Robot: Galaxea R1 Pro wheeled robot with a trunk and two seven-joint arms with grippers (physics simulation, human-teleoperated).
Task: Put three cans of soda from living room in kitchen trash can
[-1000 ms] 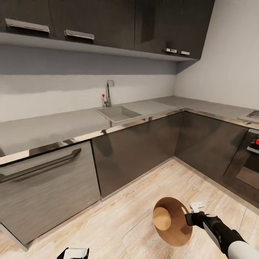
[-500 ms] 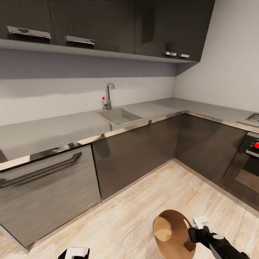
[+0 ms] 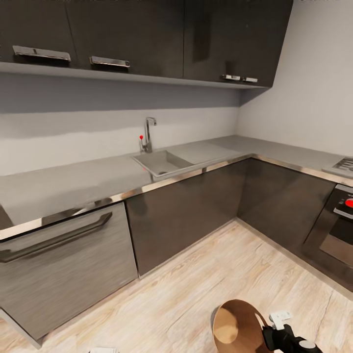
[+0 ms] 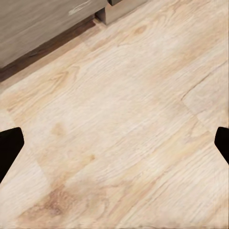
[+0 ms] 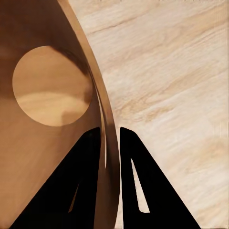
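From the head view we see the tash can [image 3: 239, 326] held above the kitchen floor [image 3: 196, 294], our right gripper [image 3: 268, 335] at its rim. Our left gripper [image 4: 114, 143] hangs spread over bare planks. Our right wrist view shows the fingers [image 5: 86, 181] pinching the bin's wall.

Brown-lined tash can [image 3: 239, 327]; pale plank floor [image 3: 196, 294]

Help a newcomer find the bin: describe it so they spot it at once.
Start at the dark kitchen cabinets under the sink, then look down to the wood floor in front. The trash can is held above it, its rim pinched by the right tool: round, tapering, brown inside, with no cans in it.
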